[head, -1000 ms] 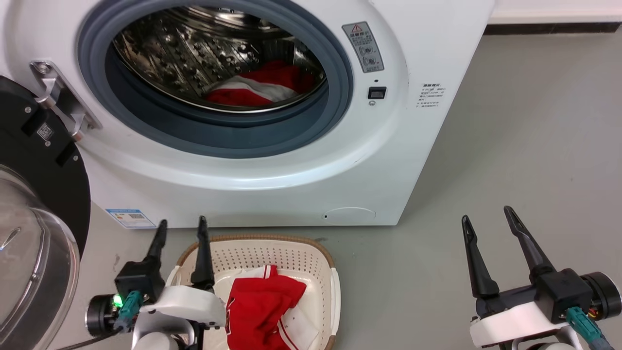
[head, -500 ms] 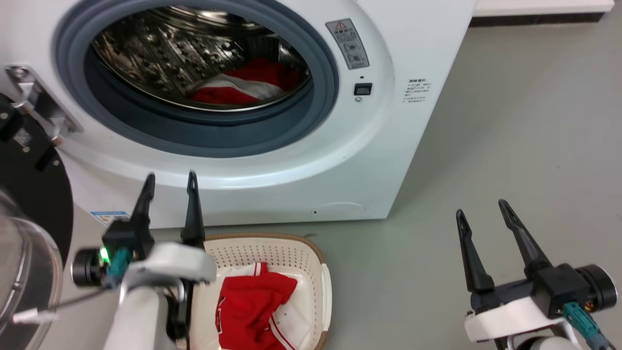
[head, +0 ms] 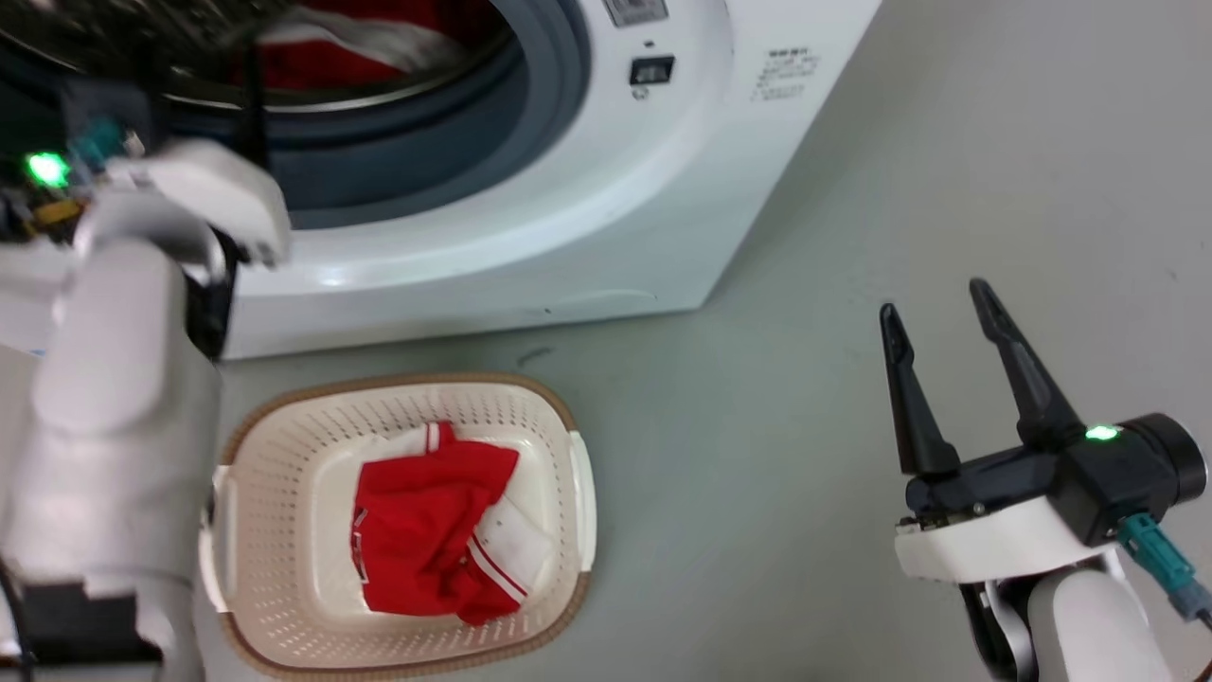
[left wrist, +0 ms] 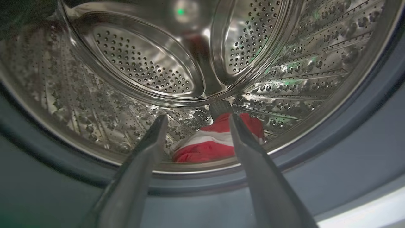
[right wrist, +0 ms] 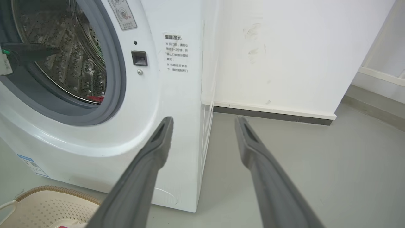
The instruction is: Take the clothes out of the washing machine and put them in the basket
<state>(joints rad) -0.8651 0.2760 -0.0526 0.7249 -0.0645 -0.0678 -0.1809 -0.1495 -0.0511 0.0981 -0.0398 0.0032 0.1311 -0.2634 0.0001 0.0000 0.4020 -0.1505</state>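
The white washing machine [head: 568,218] stands open at the top left of the head view. A red and white garment [left wrist: 208,145] lies low in its steel drum [left wrist: 142,66]. My left gripper [left wrist: 193,115] is open at the drum's mouth, pointing at that garment from short of it, with nothing between its fingers. On the floor in front stands the cream basket [head: 573,474], and a second red garment [head: 426,530] lies inside it. My right gripper [head: 930,297] hovers open and empty over the floor to the right of the machine.
My pale left forearm [head: 114,398] rises beside the basket's left edge. Grey floor [head: 947,142] stretches to the right of the machine. A white wall with a dark baseboard [right wrist: 272,112] stands behind it. The basket's rim [right wrist: 47,205] shows in the right wrist view.
The head camera has swung, shifting the whole picture. My left arm reached forward from beside the basket to the drum's mouth. The right gripper has kept its pose.
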